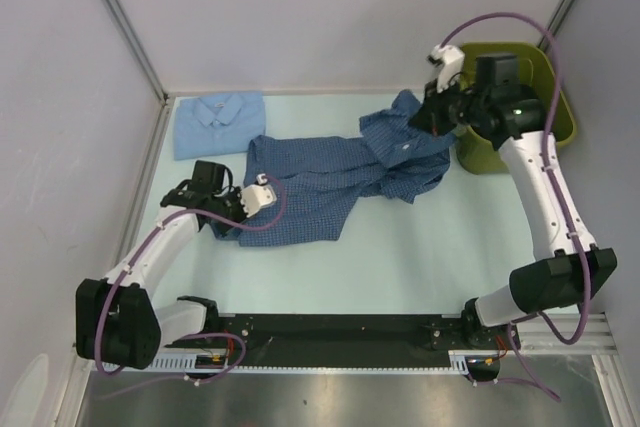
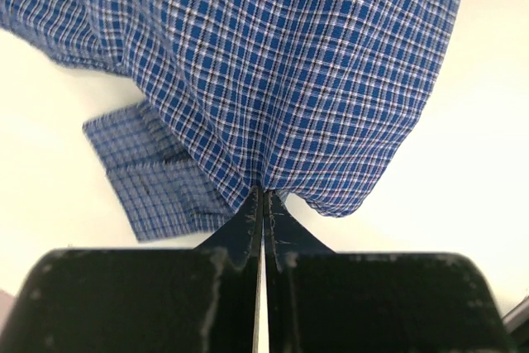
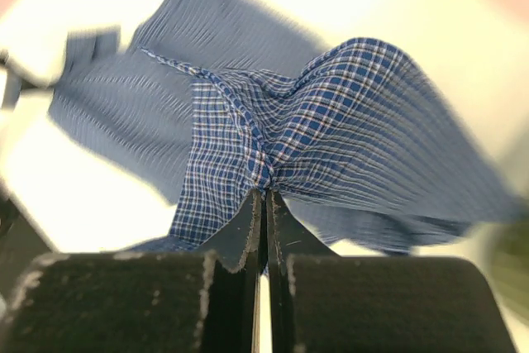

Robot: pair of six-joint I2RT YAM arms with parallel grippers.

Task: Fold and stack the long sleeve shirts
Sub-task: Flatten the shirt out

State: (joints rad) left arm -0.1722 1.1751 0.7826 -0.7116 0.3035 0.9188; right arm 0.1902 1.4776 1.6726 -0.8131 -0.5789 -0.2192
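Two shirts are on the table and we place everything off the green bin. The checked shirt lies spread out with its long axis running from right beside the bin away to the near left. One end is bunched and raised against the bin's left wall, and the other sits flat, well apart from it. From overhead we can't see fingertips up close, but the wrist views give us that. The left gripper has its jaws pressed together on a fold of hem at the end far from the bin, and the right gripper is pinched shut on a gathered peak of check cloth at the bin end. Only the left wrist view shows us a cuff lying flat under the hanging cloth. The right wrist view is blurred beyond the pinch. The pale blue shirt, seen only from above, rests folded with its collar toward the back wall, far left of the bin and just touching the checked one. A purple cable arcs over the bin.
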